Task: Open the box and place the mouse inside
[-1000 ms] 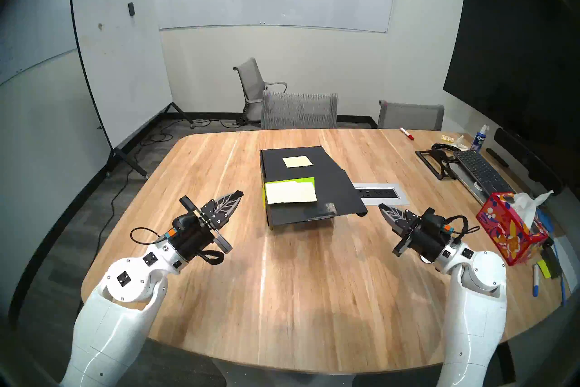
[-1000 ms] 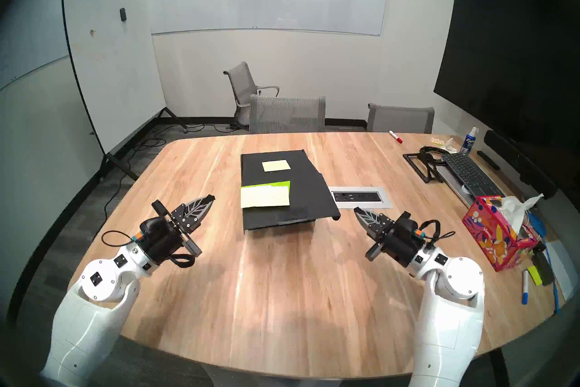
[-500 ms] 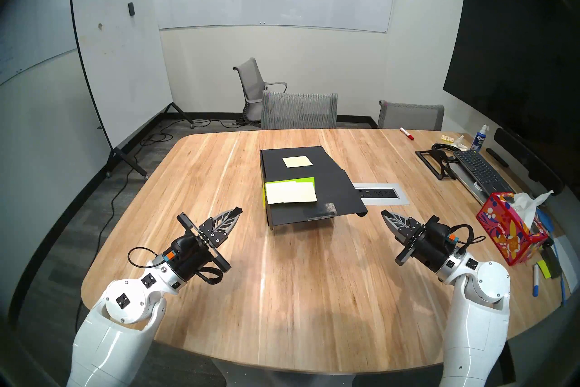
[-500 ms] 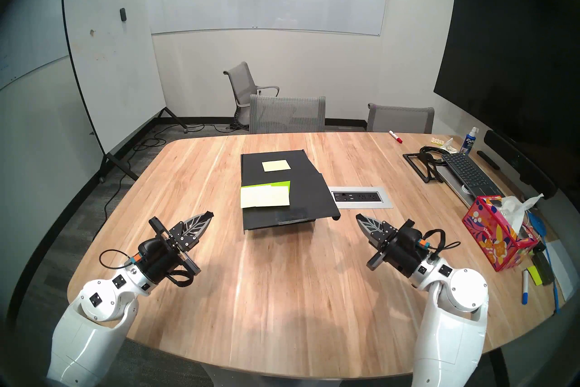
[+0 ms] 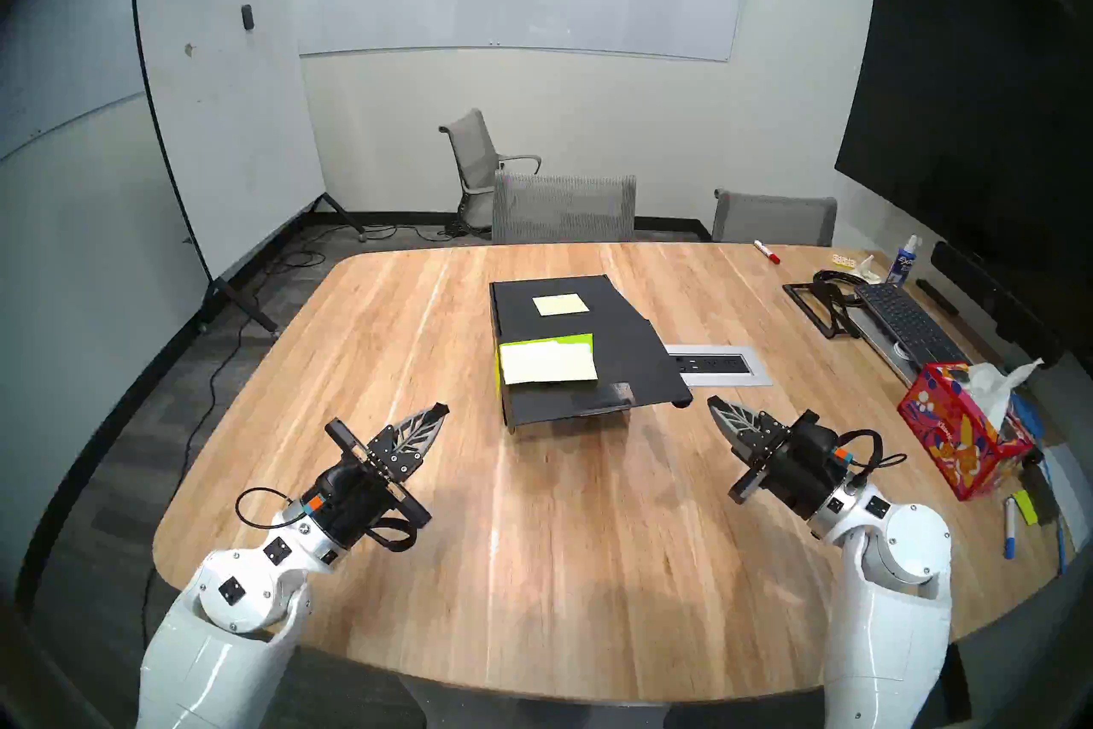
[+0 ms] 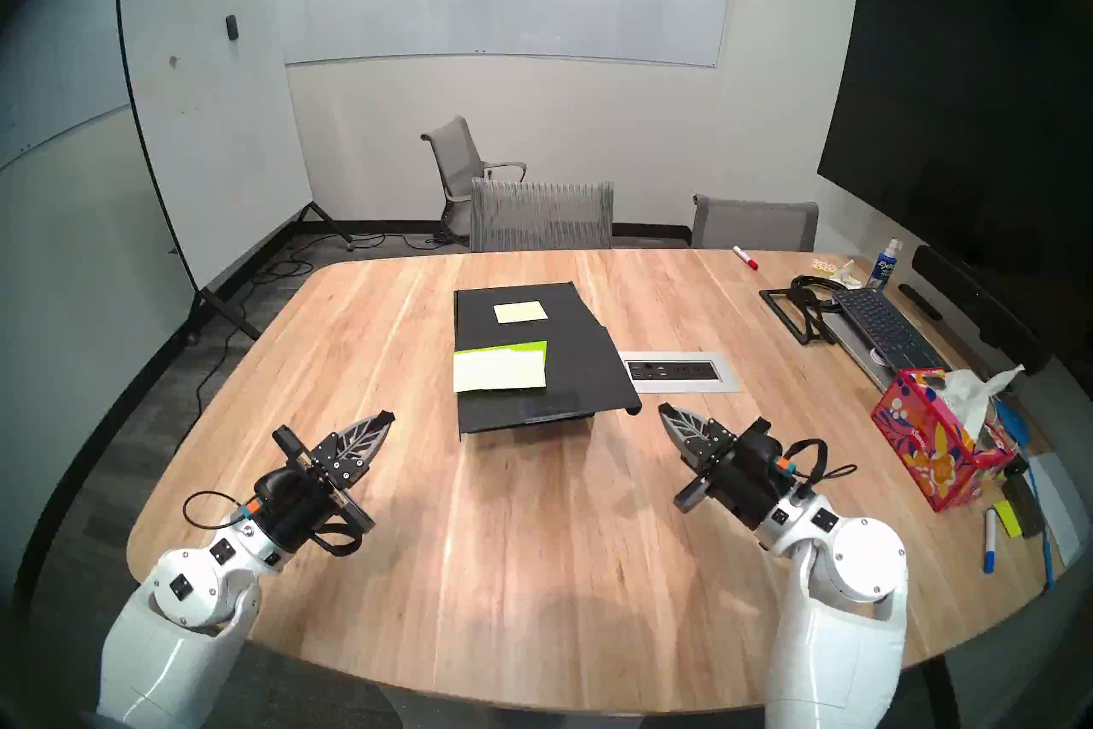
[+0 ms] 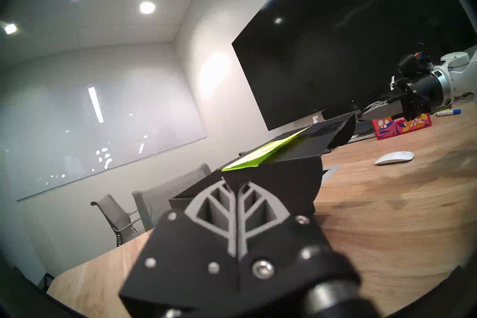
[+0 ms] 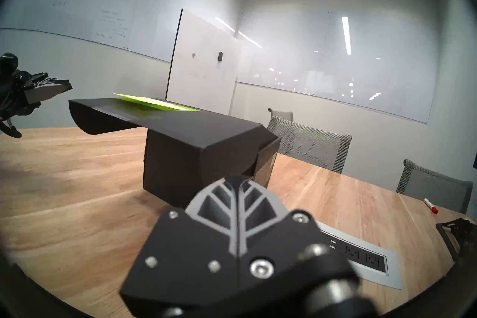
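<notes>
The black box sits mid-table with yellow sticky notes on its closed lid, and a flap overhangs its right side. The small white mouse lies on the table to the box's right. It shows only in the left wrist view and is hidden in both head views. My left gripper hovers shut and empty near the box's front-left corner. To the front-right of the box, just off the flap's corner, my right gripper is shut and empty too. The box fills the middle of the right wrist view.
A power outlet panel is set into the table right of the box. A red floral tissue box, markers, a keyboard and a black stand crowd the right edge. Grey chairs stand behind the table.
Both arms have drawn back toward me, the left gripper the most, sliding nearer and lower. The box has not moved and both grippers stayed shut.
</notes>
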You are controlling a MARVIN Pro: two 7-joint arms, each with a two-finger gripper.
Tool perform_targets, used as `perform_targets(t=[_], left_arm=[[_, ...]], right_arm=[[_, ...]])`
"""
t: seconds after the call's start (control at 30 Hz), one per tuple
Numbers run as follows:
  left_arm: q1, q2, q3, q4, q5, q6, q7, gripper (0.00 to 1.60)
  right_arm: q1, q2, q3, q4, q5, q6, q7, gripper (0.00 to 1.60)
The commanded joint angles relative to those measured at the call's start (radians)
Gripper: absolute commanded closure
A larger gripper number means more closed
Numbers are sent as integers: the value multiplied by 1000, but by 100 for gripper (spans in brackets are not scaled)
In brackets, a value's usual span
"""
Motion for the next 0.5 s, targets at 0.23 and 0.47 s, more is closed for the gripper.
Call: perform_targets(t=[0.23, 0.47], left_arm=[[8, -7, -25, -7, -20, -28, 11, 160], [24, -26, -34, -42, 64, -35, 40, 0]], right_arm=[[-34, -12, -44, -49, 1, -10, -88, 160], [-52, -17, -44, -64, 0, 7, -139, 0]])
